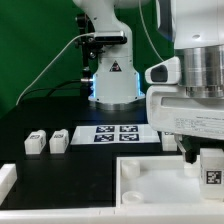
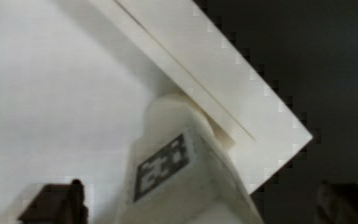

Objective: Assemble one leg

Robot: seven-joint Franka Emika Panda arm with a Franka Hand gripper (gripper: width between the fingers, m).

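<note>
A leg (image 1: 212,171), a small white block with a black-and-white tag, stands upright at the near corner of the large white tray-like part (image 1: 150,186) on the exterior view's right. My gripper (image 1: 207,160) hangs straight over it with one finger on each side. In the wrist view the leg (image 2: 179,160) rises between the two dark fingertips (image 2: 51,203), with a gap showing on each side, so the jaws stand open round it. The tray-like part's surface and edge (image 2: 69,80) lie beneath it.
Two more legs (image 1: 36,143) (image 1: 59,141) lie on the black table at the exterior view's left. The marker board (image 1: 118,133) lies at the middle in front of the robot base (image 1: 112,80). A white part (image 1: 8,178) sits at the near left edge.
</note>
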